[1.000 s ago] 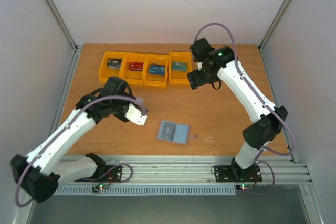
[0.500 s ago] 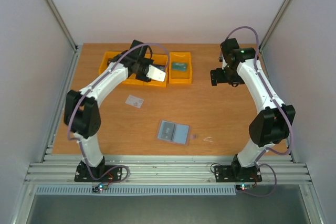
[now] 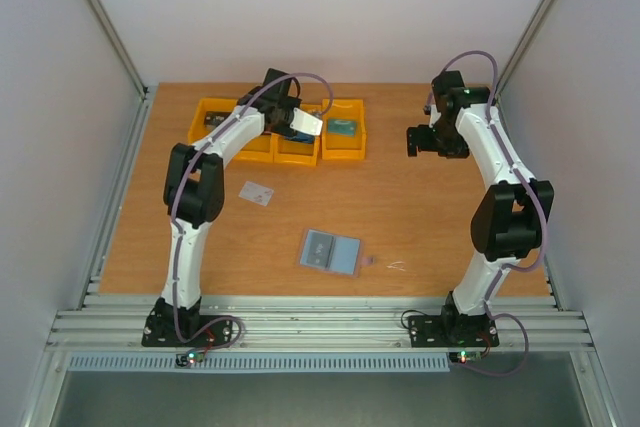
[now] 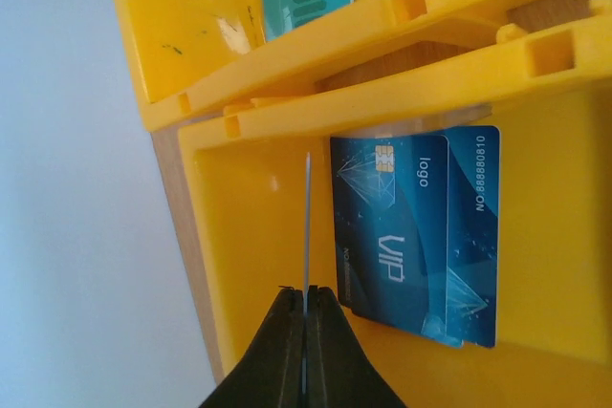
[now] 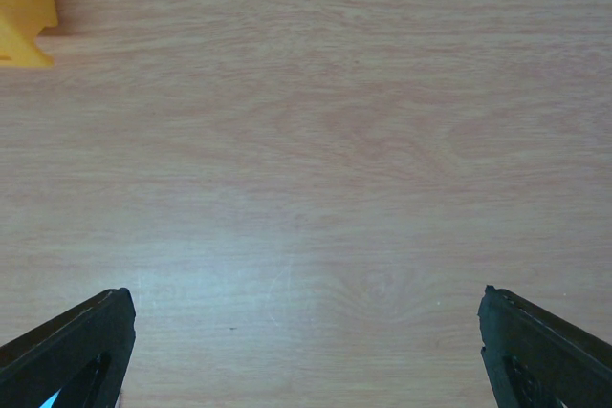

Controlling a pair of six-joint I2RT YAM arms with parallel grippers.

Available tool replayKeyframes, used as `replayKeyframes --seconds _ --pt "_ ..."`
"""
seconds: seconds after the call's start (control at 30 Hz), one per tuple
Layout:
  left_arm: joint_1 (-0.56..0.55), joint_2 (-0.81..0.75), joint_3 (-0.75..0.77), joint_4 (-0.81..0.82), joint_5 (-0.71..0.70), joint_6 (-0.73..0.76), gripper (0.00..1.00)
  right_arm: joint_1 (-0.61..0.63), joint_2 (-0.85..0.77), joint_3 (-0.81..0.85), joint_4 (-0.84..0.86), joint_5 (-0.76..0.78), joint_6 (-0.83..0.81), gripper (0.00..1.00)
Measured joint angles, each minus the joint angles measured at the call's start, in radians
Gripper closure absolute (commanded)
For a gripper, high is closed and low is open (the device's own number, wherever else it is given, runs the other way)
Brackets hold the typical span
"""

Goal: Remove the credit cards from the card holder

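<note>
Four yellow plastic bins (image 3: 345, 151) stand side by side in a row at the far side of the wooden desk (image 3: 430, 217). Slotted aluminium rails (image 3: 320, 325) run along the desk's near edge, and plain white walls (image 3: 300, 7) enclose it on three sides.

Bright, even light; sharp focus

Left arm (image 3: 228, 135) and right arm (image 3: 495, 152): white shell links, black joints, one lilac-grey cable (image 3: 466, 54) looped along each. Black bolted bases (image 3: 187, 328) at 7 and 5 o'clock of the overhead view carry small red and green lights; a green lamp (image 3: 463, 99) glows on the right arm's upper joint. Fingers (image 5: 540, 351) are black and tapered.
</note>
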Motion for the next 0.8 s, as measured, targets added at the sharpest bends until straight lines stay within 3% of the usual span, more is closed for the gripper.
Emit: replayKeyframes --seconds 0.8 --pt "0.01 0.128 0.0 0.167 0.002 0.055 1.0 0.0 0.0 0.001 0.021 -0.04 -0.01 0.01"
